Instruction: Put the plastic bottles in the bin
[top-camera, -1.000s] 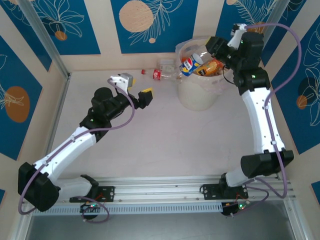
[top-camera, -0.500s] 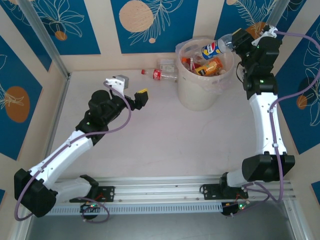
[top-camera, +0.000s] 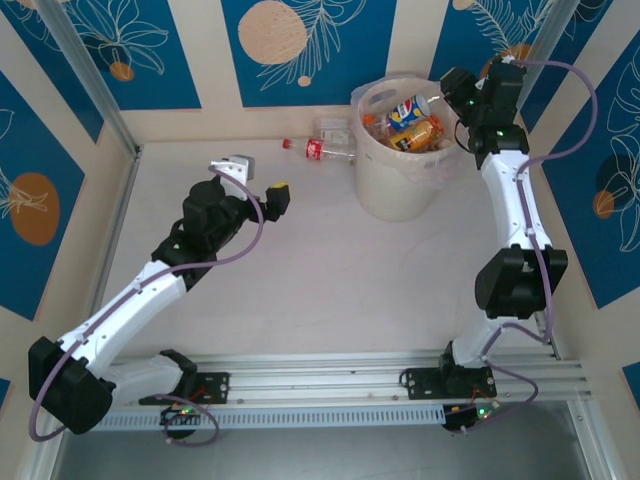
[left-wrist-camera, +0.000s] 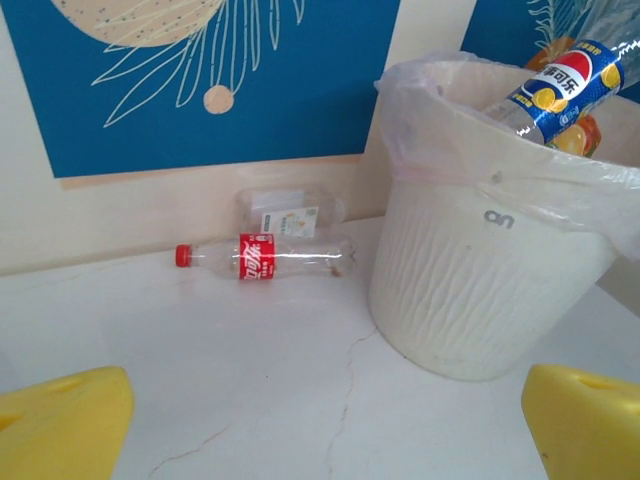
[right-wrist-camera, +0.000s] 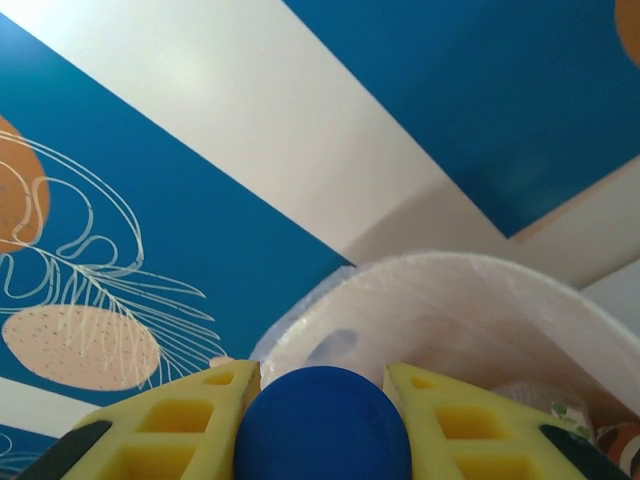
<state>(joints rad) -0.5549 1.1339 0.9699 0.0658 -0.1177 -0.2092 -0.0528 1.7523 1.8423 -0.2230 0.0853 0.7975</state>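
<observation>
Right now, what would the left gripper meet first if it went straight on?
Probably the red-labelled bottle lying by the wall, beside the bin; depth is unclear.

Worktop (top-camera: 330, 290) was pale off-white with a matte surface and a few thin hairline cracks. Walls bordered it along the far edge and both side edges. Bin (top-camera: 395, 190) stood upright on it at the far edge, right of centre, with its clear liner folded over the rim. Red-label bottle (top-camera: 322, 150) lay on its side near the far edge, just left of the bin, its red cap pointing left. Pale-label bottle (top-camera: 335, 128) lay on its side just behind it, against the far wall; contact with the bin couldn't be told. Metal rail (top-camera: 330, 385) ran along the near edge.
</observation>
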